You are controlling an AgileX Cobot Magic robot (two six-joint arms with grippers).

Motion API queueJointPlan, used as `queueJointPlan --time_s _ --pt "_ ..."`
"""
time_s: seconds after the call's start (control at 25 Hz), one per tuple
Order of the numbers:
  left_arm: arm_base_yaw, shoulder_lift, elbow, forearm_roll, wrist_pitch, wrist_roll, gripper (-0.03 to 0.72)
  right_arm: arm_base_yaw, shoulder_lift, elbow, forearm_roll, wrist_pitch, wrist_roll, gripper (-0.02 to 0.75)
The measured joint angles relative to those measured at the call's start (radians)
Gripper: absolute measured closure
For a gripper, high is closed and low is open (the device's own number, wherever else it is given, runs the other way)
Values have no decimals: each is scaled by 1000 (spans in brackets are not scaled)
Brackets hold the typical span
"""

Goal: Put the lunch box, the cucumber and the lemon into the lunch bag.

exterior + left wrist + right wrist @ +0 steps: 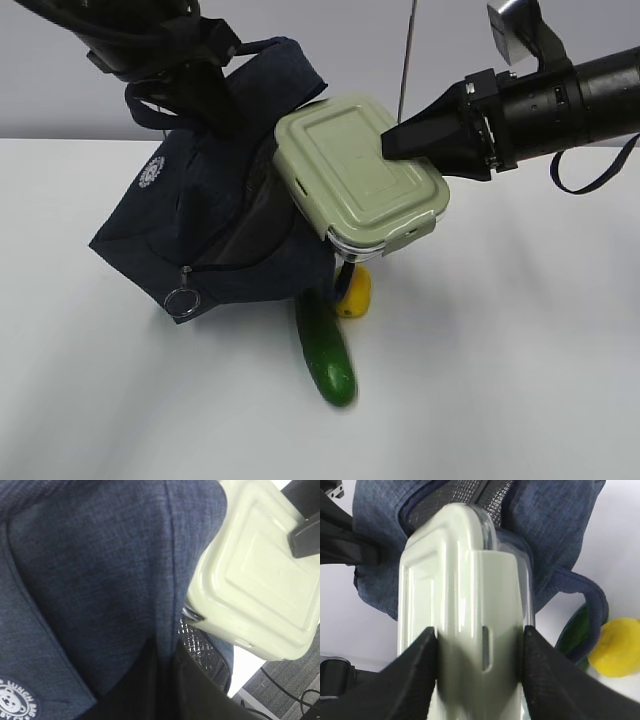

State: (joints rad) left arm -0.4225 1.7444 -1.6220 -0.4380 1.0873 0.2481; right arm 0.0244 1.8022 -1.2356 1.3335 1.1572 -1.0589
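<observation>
The navy lunch bag stands tilted on the white table, its mouth facing right. My left gripper is shut on the bag's upper fabric edge and holds it up; its dark fingers pinch a fold. My right gripper is shut on the lunch box and holds it slanted, its far corner at the bag's mouth. In the right wrist view the gripper clamps the green lid's end. The cucumber and the lemon lie on the table under the box.
The zipper's ring pull hangs at the bag's lower front. A bag handle loop lies over the cucumber beside the lemon. Dark lining shows under the box. A thin rod stands behind.
</observation>
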Motion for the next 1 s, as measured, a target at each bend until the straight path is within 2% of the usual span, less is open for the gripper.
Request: queueJointPlan --time_s 0.44,1.0 --pt "0 0 0 -9 32 0 688 56 54 0 0 2 -12 356" --pt "0 0 0 -36 66 0 688 101 54 0 80 -74 -63 356"
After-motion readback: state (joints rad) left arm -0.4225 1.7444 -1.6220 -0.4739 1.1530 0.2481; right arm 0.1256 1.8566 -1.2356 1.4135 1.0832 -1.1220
